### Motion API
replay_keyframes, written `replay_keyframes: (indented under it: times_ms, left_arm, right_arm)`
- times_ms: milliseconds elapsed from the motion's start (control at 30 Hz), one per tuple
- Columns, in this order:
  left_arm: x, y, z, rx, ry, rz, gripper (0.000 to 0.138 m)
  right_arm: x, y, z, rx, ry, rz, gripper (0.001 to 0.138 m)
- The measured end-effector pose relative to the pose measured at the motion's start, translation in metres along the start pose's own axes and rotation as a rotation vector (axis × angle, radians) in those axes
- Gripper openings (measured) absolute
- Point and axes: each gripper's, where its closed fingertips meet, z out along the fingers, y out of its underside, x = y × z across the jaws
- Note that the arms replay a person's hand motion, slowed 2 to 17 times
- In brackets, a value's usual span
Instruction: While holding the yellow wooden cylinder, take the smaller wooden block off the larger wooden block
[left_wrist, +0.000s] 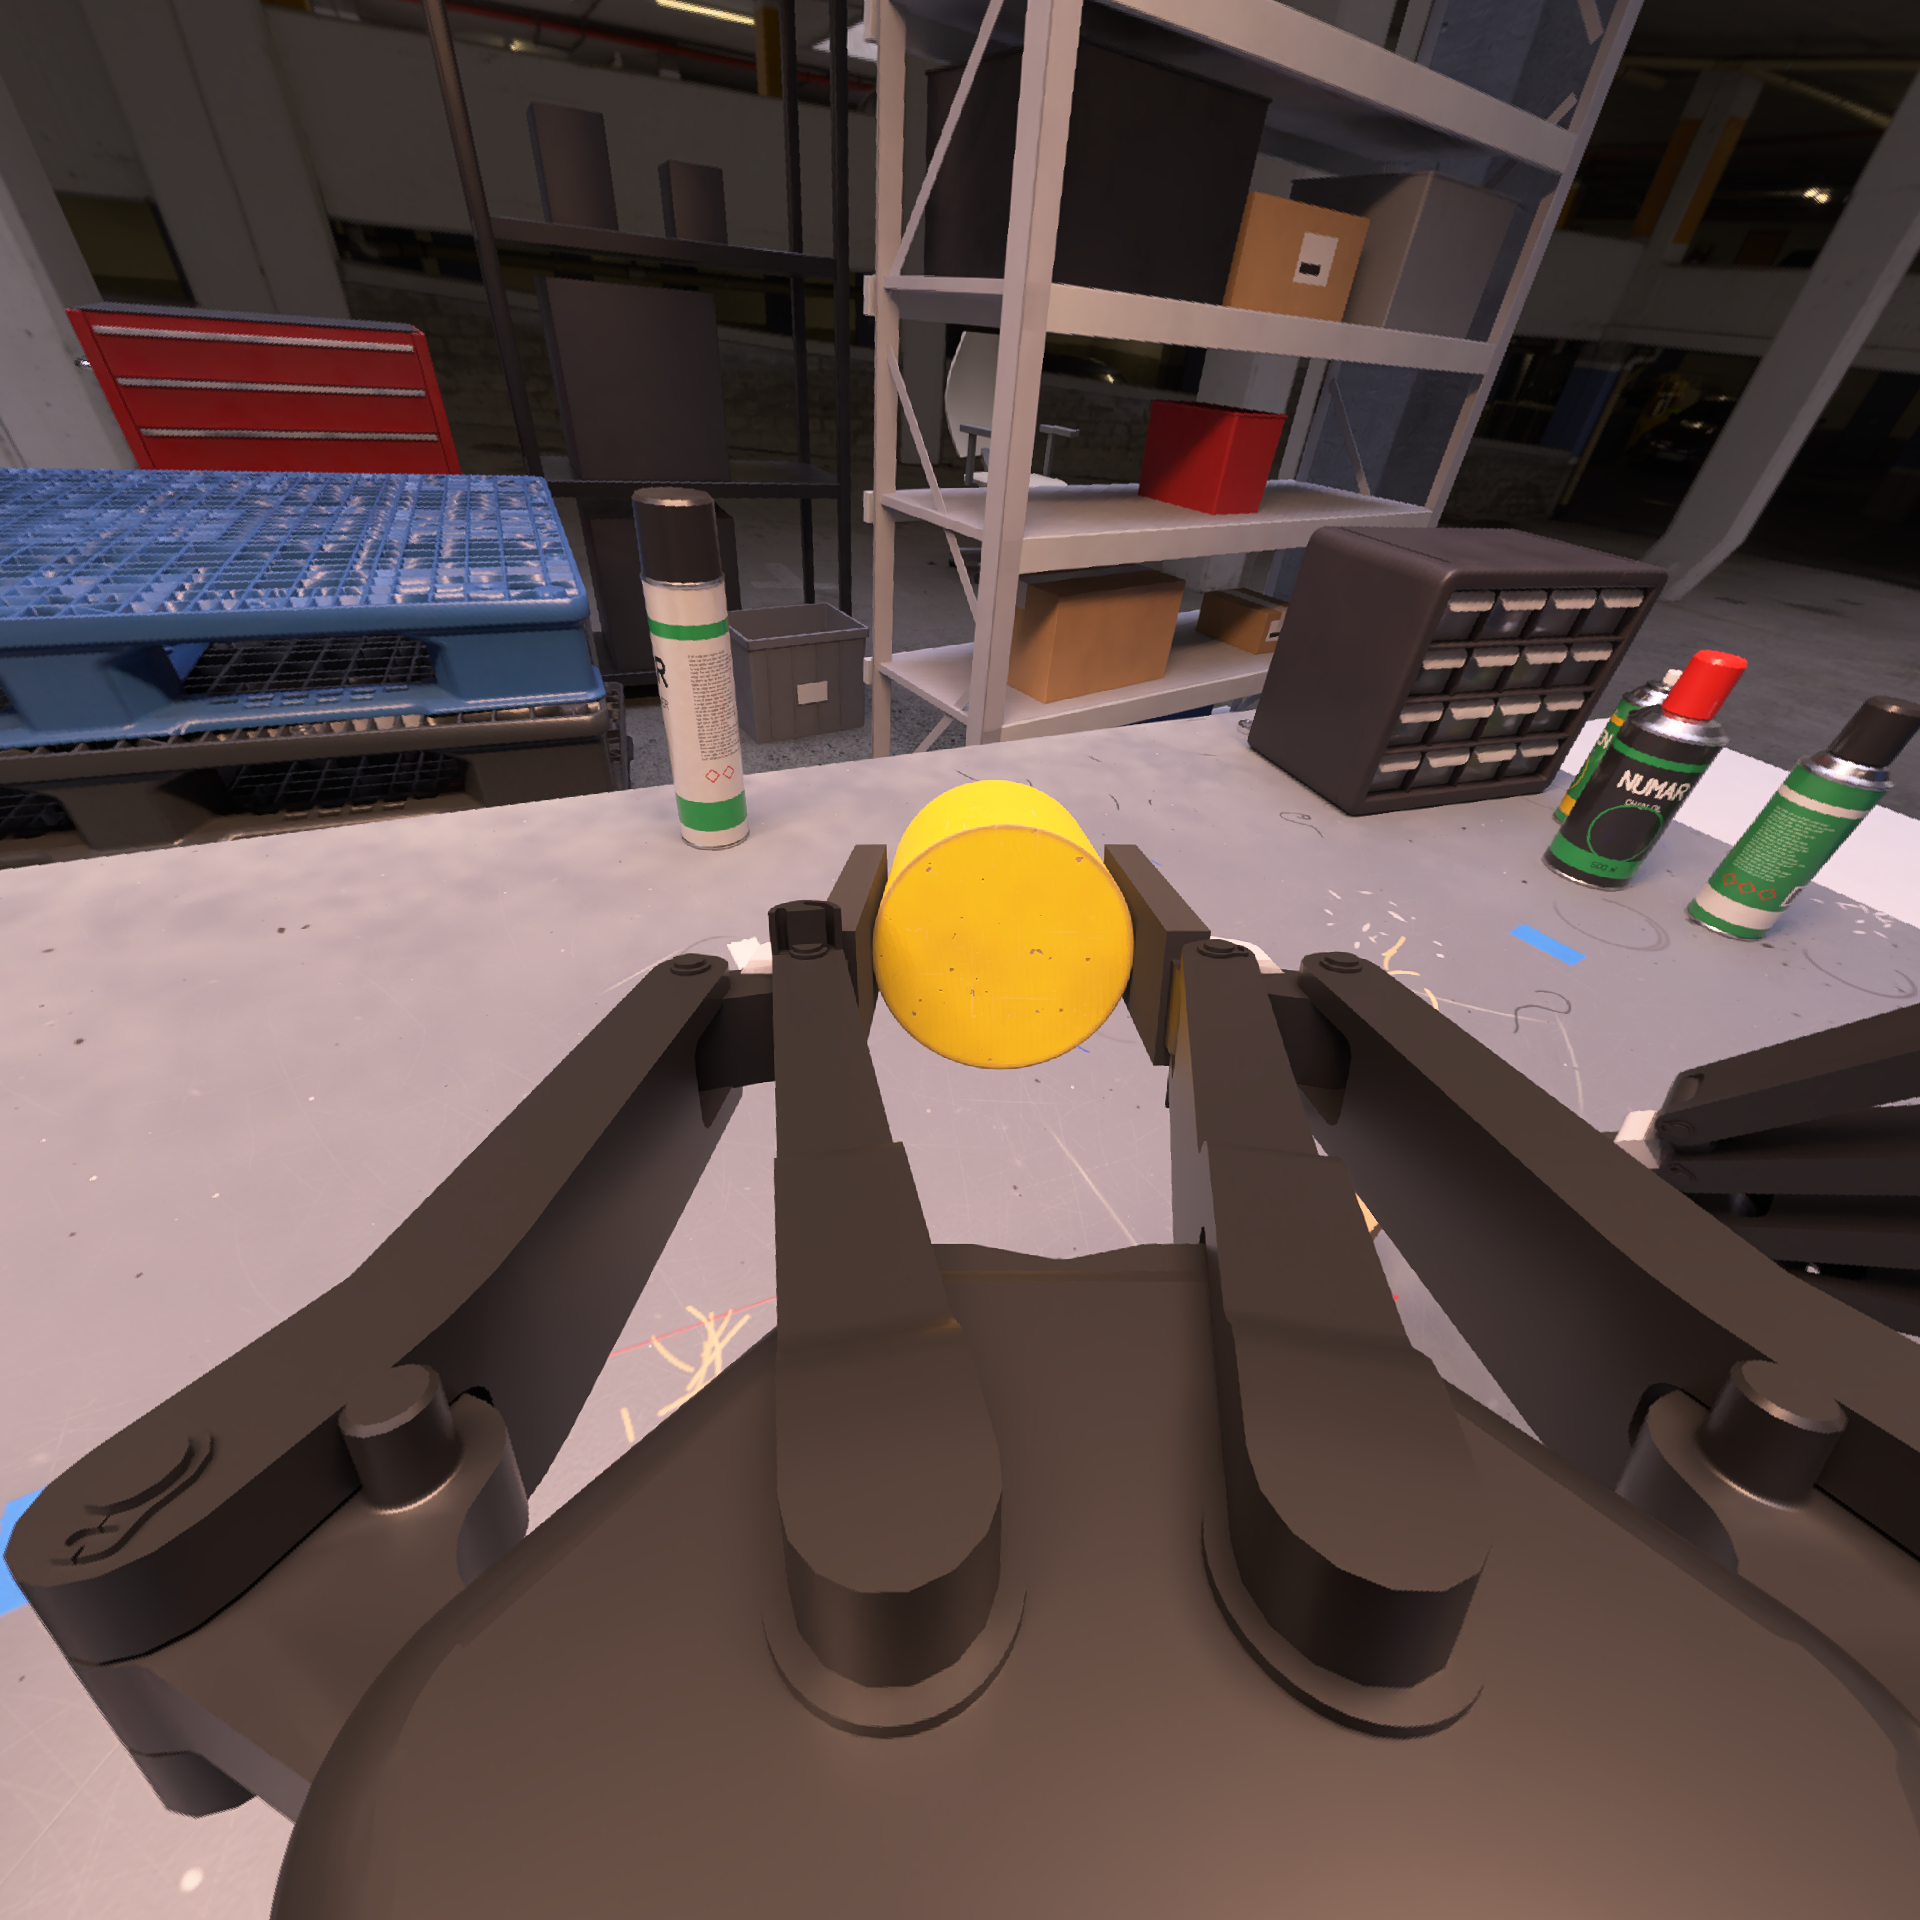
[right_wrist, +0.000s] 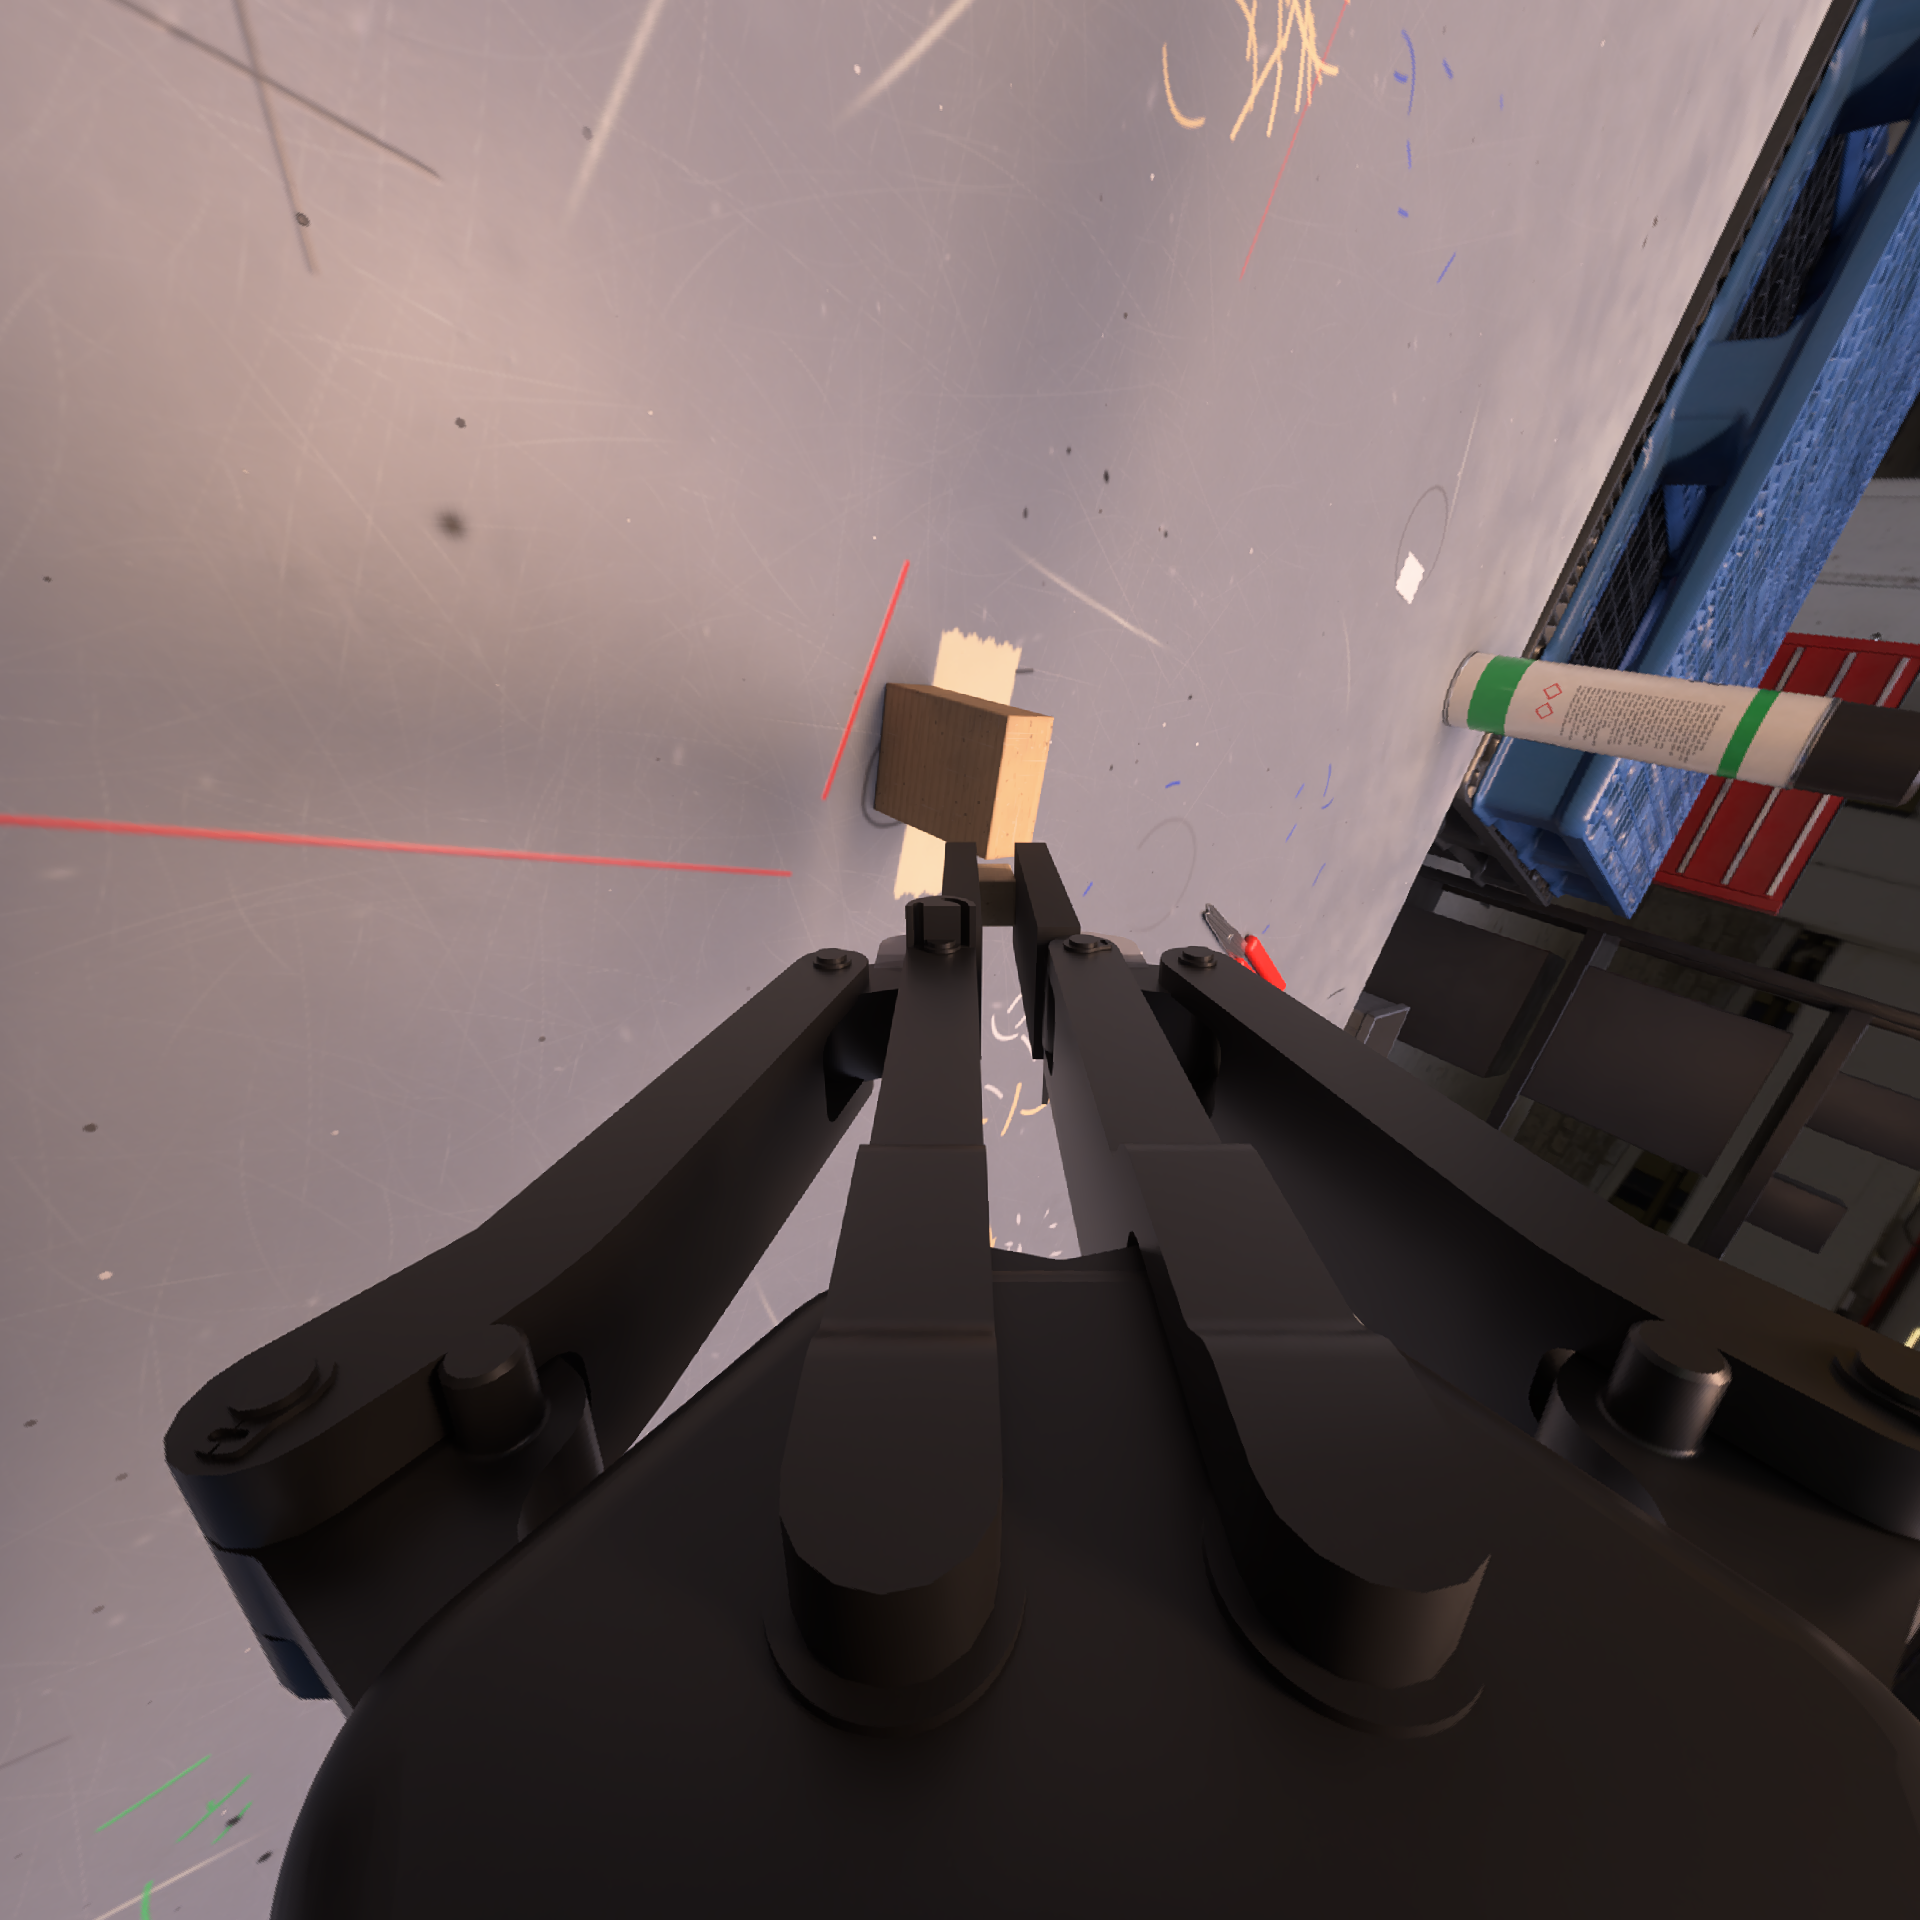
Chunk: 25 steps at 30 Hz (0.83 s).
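Observation:
My left gripper (left_wrist: 1000, 883) is shut on the yellow wooden cylinder (left_wrist: 1003, 935) and holds it on its side above the grey table (left_wrist: 312, 1039). In the right wrist view, my right gripper (right_wrist: 997, 864) is shut on the smaller wooden block (right_wrist: 997, 896), a pale piece showing only between the fingertips. The larger wooden block (right_wrist: 951, 769) stands on a strip of pale tape (right_wrist: 977, 660) on the table, just beyond the fingertips. I cannot tell whether the two blocks touch. Part of the right gripper also shows at the right edge of the left wrist view (left_wrist: 1787, 1143).
A white and green spray can (left_wrist: 694, 675) stands at the table's far edge; it also shows in the right wrist view (right_wrist: 1642, 722). A dark drawer organiser (left_wrist: 1455, 670) and three green or black and green spray cans (left_wrist: 1631, 790) stand at the right. Red-handled pliers (right_wrist: 1247, 951) lie near the blocks. A blue pallet (left_wrist: 281, 561) lies beyond the table.

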Motion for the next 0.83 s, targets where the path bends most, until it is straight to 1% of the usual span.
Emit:
replay_keyframes:
  times_ms: [400, 833]
  left_arm:
    - [0.000, 0.000, 0.000, 0.001, 0.001, 0.000, 0.055]
    - [0.000, 0.000, 0.000, 0.001, 0.001, -0.001, 0.055]
  right_arm:
    - [0.015, 0.004, 0.015, -0.032, 0.016, 0.008, 0.010]
    - [0.031, 0.008, 0.031, -0.080, 0.052, 0.013, 0.010]
